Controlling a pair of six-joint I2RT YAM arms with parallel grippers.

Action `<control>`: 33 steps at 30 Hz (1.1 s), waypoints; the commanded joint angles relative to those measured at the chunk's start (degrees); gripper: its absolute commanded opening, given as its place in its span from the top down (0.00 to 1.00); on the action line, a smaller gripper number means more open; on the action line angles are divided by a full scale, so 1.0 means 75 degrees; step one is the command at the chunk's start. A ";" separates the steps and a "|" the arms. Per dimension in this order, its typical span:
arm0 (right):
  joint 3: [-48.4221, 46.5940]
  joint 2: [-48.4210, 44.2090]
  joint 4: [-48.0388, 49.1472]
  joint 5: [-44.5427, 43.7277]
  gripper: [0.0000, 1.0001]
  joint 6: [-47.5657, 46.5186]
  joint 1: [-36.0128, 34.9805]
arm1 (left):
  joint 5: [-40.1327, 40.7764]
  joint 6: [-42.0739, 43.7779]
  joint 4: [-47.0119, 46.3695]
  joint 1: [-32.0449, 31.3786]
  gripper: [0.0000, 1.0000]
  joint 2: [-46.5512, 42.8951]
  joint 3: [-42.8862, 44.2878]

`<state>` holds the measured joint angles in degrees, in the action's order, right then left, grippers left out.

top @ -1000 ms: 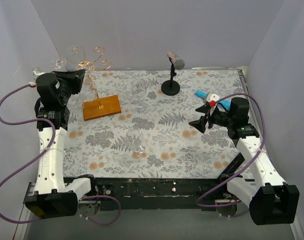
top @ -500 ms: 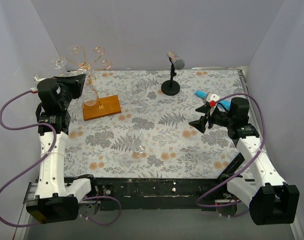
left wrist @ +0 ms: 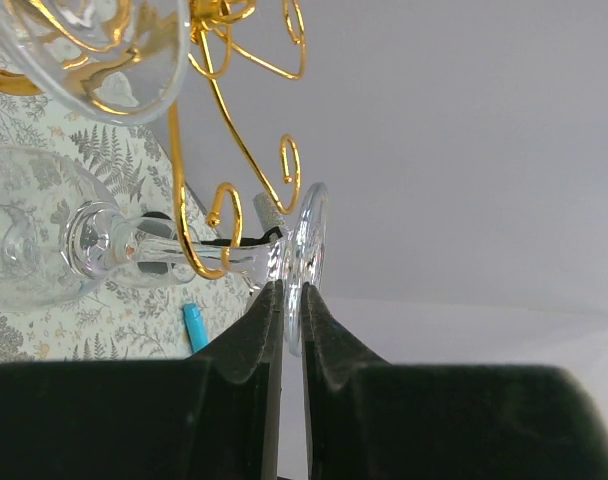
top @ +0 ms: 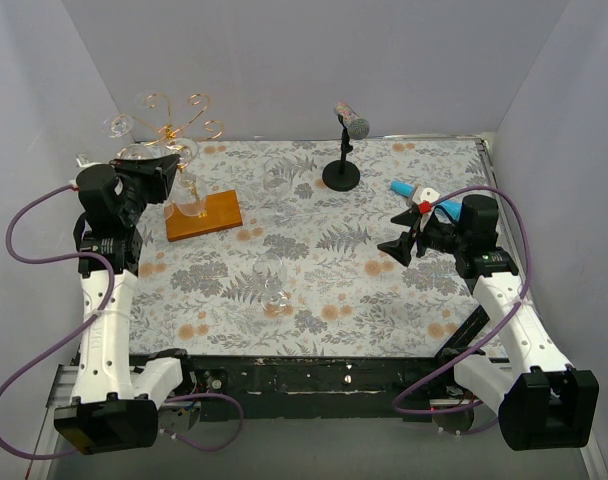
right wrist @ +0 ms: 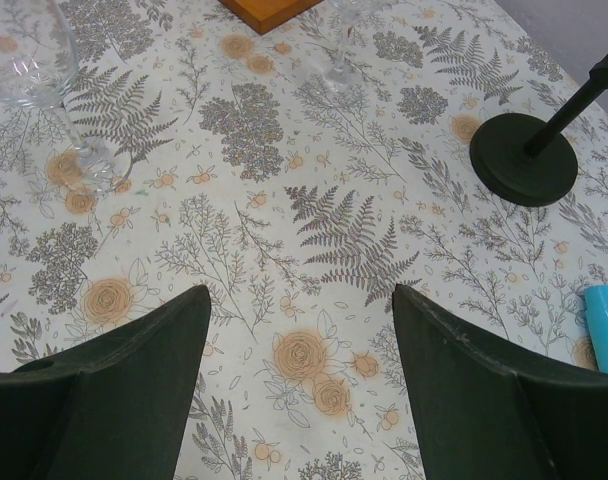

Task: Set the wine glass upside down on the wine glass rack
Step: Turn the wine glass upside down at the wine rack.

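Left gripper (left wrist: 292, 300): closed. Its two fingers pinch the rim of the round foot of the wine glass (left wrist: 94, 240), one finger on each face of the disc.

Wine glass: the stem runs from the pinched foot through a gold curl of the wine glass rack (left wrist: 199, 190). The bowl lies on the far side of that curl. The stem appears to touch the wire, but the wrist view does not show whether the rack bears any weight. In the overhead view the bowl shows beside the rack's central stem, just above the wooden base (top: 209, 215).

Wine glass rack: stands at the far-left corner of the worktop (top: 384, 300). A second glass (left wrist: 94, 50) sits among its upper curls.

Right gripper (right wrist: 299, 300): jaws spread wide, nothing between them. It hangs above the patterned cloth near the right edge of the worktop, well apart from the rack.

Other items: an upright glass (right wrist: 29, 50) stands near the middle of the worktop. A black microphone stand (top: 342, 175) stands near the far edge
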<state>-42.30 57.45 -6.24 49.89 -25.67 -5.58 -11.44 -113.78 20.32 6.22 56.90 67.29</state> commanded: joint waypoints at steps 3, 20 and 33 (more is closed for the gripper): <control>-0.0254 -0.0184 0.0094 0.0075 0.19 -0.0046 0.0041 | -0.0478 -0.0170 -0.0599 -0.0009 1.00 -0.0076 -0.0065; -0.0266 -0.0242 0.0059 0.0040 0.19 -0.0104 0.0030 | -0.0537 -0.0017 -0.0705 -0.0009 0.79 0.0358 -0.0054; -0.0254 -0.0242 0.0059 0.0004 0.19 -0.0140 0.0030 | -0.0607 -0.0029 -0.0716 -0.0009 0.60 0.0253 -0.0147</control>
<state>-42.30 56.93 -6.26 49.65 -25.93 -5.58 -14.74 -114.02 17.54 6.22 60.36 66.04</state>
